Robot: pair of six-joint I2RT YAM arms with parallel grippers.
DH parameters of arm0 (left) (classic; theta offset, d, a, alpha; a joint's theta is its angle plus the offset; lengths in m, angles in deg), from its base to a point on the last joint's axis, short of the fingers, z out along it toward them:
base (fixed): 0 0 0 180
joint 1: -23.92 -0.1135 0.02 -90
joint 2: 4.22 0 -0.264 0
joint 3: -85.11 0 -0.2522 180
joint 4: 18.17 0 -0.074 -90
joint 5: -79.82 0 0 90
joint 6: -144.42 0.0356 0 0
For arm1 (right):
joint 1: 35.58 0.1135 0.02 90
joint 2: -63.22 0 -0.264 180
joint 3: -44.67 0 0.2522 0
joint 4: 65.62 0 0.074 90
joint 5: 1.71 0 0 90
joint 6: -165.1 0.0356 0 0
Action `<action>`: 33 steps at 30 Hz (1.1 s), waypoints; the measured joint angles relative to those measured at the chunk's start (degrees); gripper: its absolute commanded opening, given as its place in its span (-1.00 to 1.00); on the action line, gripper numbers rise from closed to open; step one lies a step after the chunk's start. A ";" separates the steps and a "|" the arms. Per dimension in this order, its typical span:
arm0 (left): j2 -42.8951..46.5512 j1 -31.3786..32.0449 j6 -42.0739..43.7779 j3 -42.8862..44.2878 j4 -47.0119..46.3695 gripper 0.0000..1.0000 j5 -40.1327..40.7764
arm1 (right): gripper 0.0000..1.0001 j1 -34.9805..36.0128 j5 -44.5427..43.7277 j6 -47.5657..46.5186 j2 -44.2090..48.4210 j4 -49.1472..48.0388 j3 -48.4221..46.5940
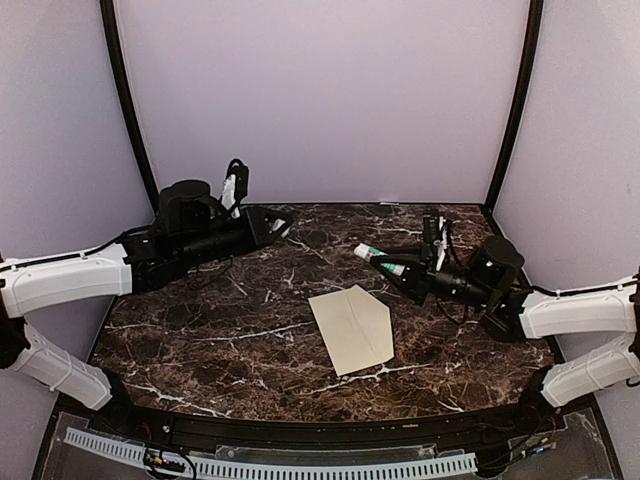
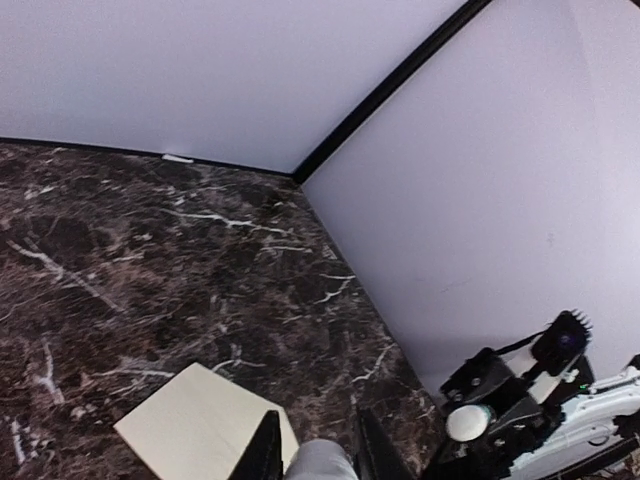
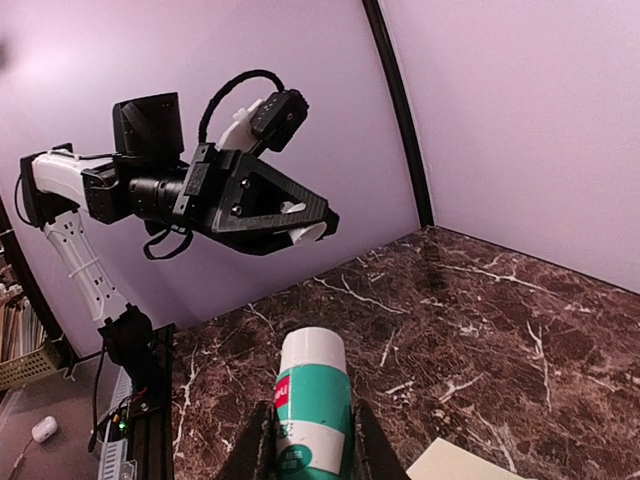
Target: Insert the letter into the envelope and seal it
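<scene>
Cream-yellow rectangular paper envelope [image 1: 350, 328], one end coming to a point and a diagonal seam across its face, lies flat near the middle of the dark brown, white-veined marble-patterned counter [image 1: 200, 330]. It sits between the two arms and touches neither. It is the only container on the counter, and its contents are hidden (nothing pokes out of it in any view). The right tool [image 3: 310, 442] is clamped on a white-and-green cylindrical tube [image 3: 312, 385], held above the counter near the envelope's far right side. The left tool [image 2: 318, 450], raised over the far left of the counter, is closed around a small white rounded piece [image 3: 303, 232]; what it is cannot be told.
</scene>
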 measured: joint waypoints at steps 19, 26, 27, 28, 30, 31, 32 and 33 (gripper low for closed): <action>-11.17 -0.17 0.55 -9.94 33.03 -0.72 12.31 | -1.00 -0.09 -16.68 -0.44 4.31 41.42 -10.27; -13.07 -0.17 0.37 -10.93 32.89 -0.51 12.07 | -1.00 -0.09 -18.34 -0.92 5.07 44.74 -10.49; -13.09 -0.17 0.35 -11.28 32.74 -0.43 12.07 | -1.00 -0.09 -18.49 -1.03 5.07 45.07 -10.49; -13.09 -0.17 0.35 -11.63 32.70 -0.39 12.09 | -1.00 -0.09 -18.69 -1.07 5.07 45.42 -10.51; -13.07 -0.20 0.15 -12.17 32.39 -0.26 12.11 | -1.00 -0.09 -19.15 -1.11 5.07 46.40 -10.64; -12.98 -0.20 0.13 -12.26 32.26 -0.17 12.15 | -1.00 -0.09 -19.37 -1.09 5.05 47.01 -10.82; -12.92 -0.20 0.02 -12.33 32.00 -0.11 12.22 | -1.00 -0.09 -19.45 -1.07 5.03 47.63 -11.04; -12.87 -0.20 0.13 -12.41 31.76 -0.02 12.20 | -1.00 -0.09 -19.61 -1.07 4.94 48.19 -11.39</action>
